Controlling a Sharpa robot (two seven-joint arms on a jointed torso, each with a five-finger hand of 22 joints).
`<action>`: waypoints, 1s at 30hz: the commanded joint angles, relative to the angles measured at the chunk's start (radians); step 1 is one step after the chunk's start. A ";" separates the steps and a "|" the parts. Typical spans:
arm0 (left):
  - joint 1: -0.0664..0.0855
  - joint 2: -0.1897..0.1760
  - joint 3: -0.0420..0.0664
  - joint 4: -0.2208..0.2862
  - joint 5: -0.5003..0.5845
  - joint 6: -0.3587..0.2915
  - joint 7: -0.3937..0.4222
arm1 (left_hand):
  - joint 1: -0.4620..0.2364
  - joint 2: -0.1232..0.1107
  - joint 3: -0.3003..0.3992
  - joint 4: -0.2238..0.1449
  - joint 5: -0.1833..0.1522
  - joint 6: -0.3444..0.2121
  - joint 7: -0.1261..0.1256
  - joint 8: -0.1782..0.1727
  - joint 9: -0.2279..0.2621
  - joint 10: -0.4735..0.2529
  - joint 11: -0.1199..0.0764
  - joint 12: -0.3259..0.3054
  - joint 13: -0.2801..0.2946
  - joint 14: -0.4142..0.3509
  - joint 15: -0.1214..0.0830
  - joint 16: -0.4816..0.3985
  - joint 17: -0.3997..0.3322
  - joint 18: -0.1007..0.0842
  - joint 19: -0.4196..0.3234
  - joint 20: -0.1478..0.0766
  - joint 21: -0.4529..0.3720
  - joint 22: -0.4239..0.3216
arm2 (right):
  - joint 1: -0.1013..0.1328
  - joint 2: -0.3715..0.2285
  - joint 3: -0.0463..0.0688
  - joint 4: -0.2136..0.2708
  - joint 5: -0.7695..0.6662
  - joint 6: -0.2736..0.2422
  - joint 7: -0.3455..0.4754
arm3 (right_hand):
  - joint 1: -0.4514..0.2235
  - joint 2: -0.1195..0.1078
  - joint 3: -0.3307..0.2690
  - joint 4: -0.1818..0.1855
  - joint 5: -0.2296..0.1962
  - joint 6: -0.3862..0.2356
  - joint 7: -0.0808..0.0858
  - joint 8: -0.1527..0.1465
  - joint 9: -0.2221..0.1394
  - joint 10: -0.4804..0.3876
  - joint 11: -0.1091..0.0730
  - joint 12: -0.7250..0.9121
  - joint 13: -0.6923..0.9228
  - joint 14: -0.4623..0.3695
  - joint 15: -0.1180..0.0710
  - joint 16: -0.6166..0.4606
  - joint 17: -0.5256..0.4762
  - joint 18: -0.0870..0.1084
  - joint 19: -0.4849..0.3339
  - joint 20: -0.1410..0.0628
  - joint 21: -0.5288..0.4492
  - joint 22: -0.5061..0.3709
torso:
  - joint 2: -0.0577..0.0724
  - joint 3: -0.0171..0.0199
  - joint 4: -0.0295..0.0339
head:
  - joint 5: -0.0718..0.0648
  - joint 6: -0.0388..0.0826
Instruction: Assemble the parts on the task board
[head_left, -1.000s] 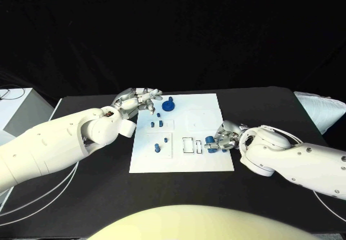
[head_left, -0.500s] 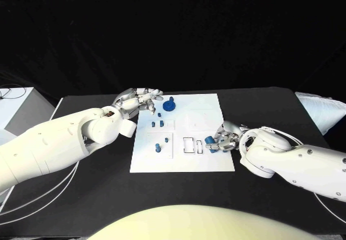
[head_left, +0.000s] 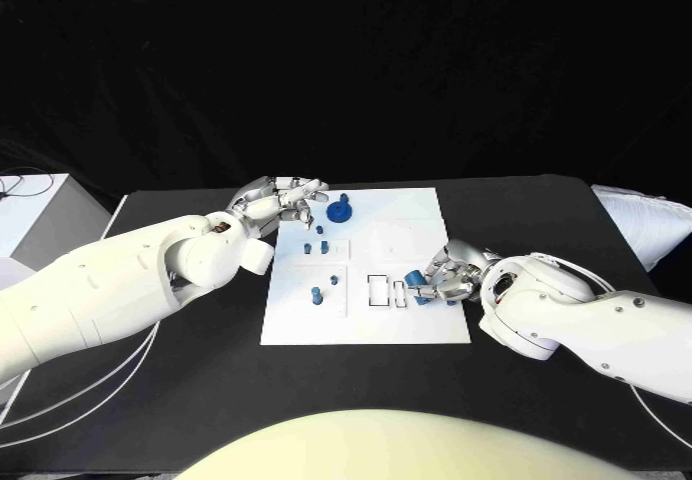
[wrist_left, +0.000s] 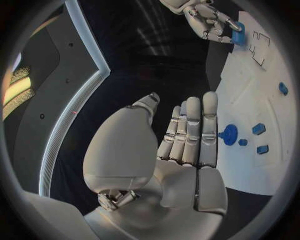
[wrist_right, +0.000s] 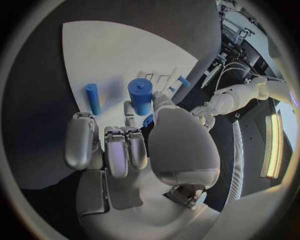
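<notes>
Head view: right hand (head_left: 446, 277) carrying a small blue plastic part (head_left: 420, 279).
It has edged toward the flat white task board's (head_left: 389, 325) rectangular slots (head_left: 387, 289); left hand (head_left: 283, 203) empty, fingers straight.

A black table (head_left: 173, 400) carries everything here. The white task board (head_left: 389, 215) lies flat in its middle, directly on the dark top. The board's long sides run away from the robot, and bare black surface shows round all four of its edges. Off the board's right side, at the table's far right edge, a pale cushion-like thing (head_left: 642, 220) is seen, whether on the table or beyond it cannot be told.
</notes>
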 joint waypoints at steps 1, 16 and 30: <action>0.000 0.003 0.001 0.002 -0.003 0.023 0.000 | 0.007 0.003 -0.004 0.001 -0.004 -0.002 -0.002 0.005 0.001 -0.004 0.001 0.006 0.001 -0.006 -0.001 -0.005 0.001 0.008 -0.005 0.002 -0.003 -0.001 | 0.007 0.004 0.001 0.013 0.056 0.002 -0.001 | -0.017 -0.004 0.006 0.000 -0.004 0.012 -0.005 0.007 0.005 0.104 -0.004 0.005 0.263 0.101 -0.007 0.006 0.256 -0.007 0.005 -0.004 0.005 0.019 | 0.002 0.0005 -0.0005 | 0.002 0.000; 0.000 0.013 0.001 -0.002 -0.009 0.027 -0.004 | 0.006 0.006 -0.007 0.005 -0.004 -0.002 -0.002 0.007 0.002 -0.006 0.001 0.008 0.002 -0.006 -0.001 -0.005 0.002 0.008 -0.005 0.002 -0.003 0.000 | 0.006 0.090 -0.003 -0.033 0.051 0.027 0.009 | -0.042 -0.014 0.008 0.000 -0.034 0.010 -0.004 0.008 0.005 0.104 -0.004 0.005 0.263 0.101 -0.007 0.006 0.256 -0.006 0.004 -0.004 0.001 0.018 | 0.003 0.0020 0.0017 | 0.005 0.001; 0.000 0.012 0.001 -0.001 -0.012 0.028 -0.004 | 0.006 0.006 -0.007 0.005 -0.004 -0.002 -0.002 0.007 0.002 -0.006 0.001 0.008 0.002 -0.006 -0.001 -0.005 0.002 0.008 -0.005 0.002 -0.003 0.000 | -0.002 0.150 -0.005 -0.092 0.046 0.045 0.012 | -0.047 -0.012 0.009 0.000 -0.041 0.009 -0.004 0.009 0.005 0.104 -0.003 0.005 0.263 0.101 -0.007 0.006 0.257 -0.005 0.003 -0.004 -0.002 0.017 | 0.002 0.0016 0.0020 | 0.013 0.000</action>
